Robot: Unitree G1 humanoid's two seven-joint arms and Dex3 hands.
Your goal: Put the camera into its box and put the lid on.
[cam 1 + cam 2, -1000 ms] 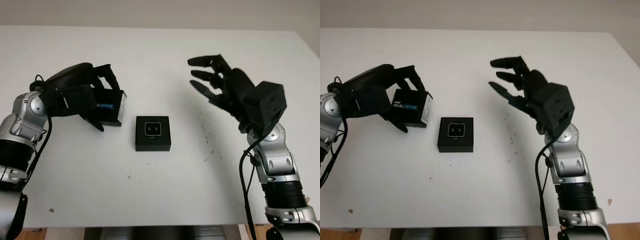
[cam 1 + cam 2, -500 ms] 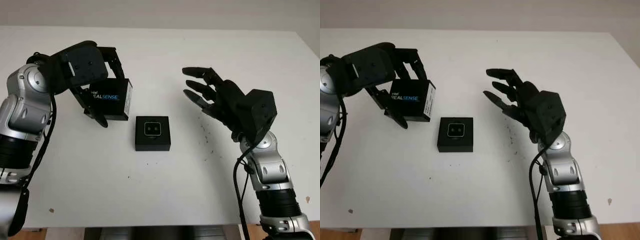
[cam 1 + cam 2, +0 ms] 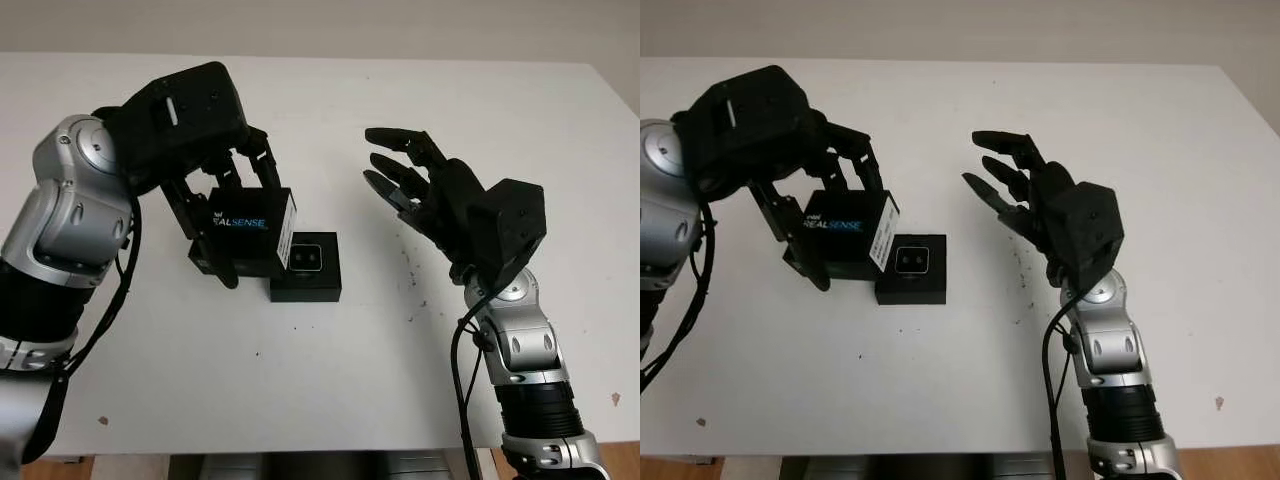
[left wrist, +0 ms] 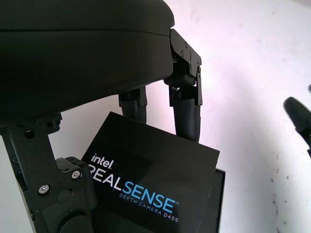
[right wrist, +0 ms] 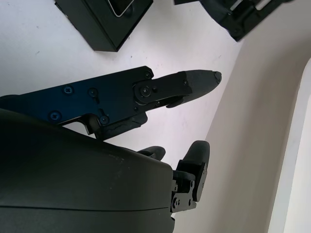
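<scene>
Left fingers (image 4: 187, 114): curled around the lid, two reaching over its far edge and one pressing its near side.
Left hand (image 3: 190, 120): upper left of the frame in the head views, raised over the worktop, gripping the lid from above.
Lid (image 3: 245, 235): black, printed "Intel RealSense Depth Camera D405"; held tilted at centre left, its right edge overlapping the left edge of the box in the head views. Whether the two touch cannot be told.
Box (image 3: 308, 268): small, black, square, resting on the worktop at centre frame, uncovered.
Camera (image 3: 307, 258): seated in the box, its dark, pale-rimmed face with two lenses facing up.
Right fingers (image 3: 1000, 165): extended and holding nothing, tips pointing toward the upper left of the frame.
Right hand (image 3: 450, 205): open, at centre right, held above the worktop and well apart from the box.
Worktop (image 3: 330, 380): white, with dark specks scattered between the box and the right hand.
Wall (image 3: 300, 25): pale strip along the top of the frame, behind the worktop's far edge.
</scene>
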